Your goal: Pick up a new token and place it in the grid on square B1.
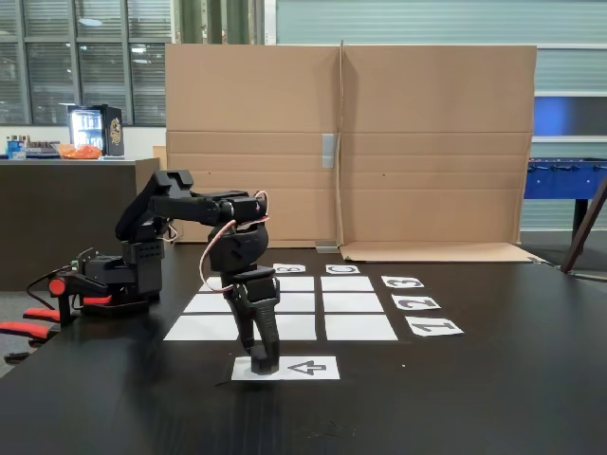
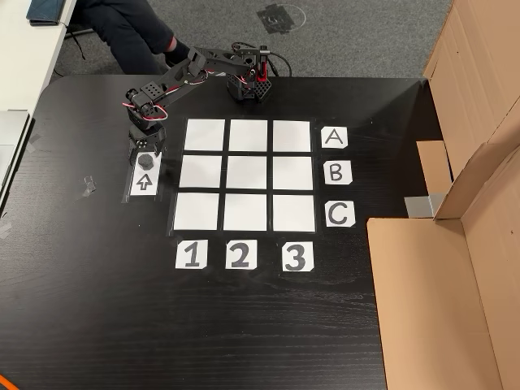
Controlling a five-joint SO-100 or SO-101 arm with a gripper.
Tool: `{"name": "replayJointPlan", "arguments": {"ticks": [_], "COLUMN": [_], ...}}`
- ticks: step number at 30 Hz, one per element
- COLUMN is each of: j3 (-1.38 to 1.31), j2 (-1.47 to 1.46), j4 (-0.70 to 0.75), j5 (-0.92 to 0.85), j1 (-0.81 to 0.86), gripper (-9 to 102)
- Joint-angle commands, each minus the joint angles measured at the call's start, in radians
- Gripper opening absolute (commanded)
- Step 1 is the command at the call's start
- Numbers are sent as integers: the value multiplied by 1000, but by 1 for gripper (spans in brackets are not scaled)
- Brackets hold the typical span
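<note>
gripper down on arrow sheet w/ token, can't tell if pinching.

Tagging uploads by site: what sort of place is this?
Probably an office or lab common area, not a home. The fixed view shows a blue table-football table at right, a counter with a lit appliance at left, big windows behind, and a cardboard screen propped behind the black table.

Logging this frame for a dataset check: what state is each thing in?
gripper: lowered onto the arrow sheet, around the token; open or shut, cannot tell
token: on the arrow sheet, not yet lifted
arrow sheet: flat on the table
grid: all nine cells empty
square B1: empty
</note>
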Motion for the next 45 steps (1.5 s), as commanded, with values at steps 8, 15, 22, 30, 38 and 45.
{"name": "replayJointPlan", "arguments": {"ticks": [8, 15, 22, 30, 38, 45], "j3": [-110, -133, -135, -141, -144, -166], "j2": [-43, -52, -55, -61, -63, -66], "j4": [6, 8, 8, 8, 3, 8], "j5": [12, 20, 21, 23, 29, 41], "j1": [-11, -14, -15, -12, -8, -3], "gripper": [31, 31, 26, 21, 15, 12]}}
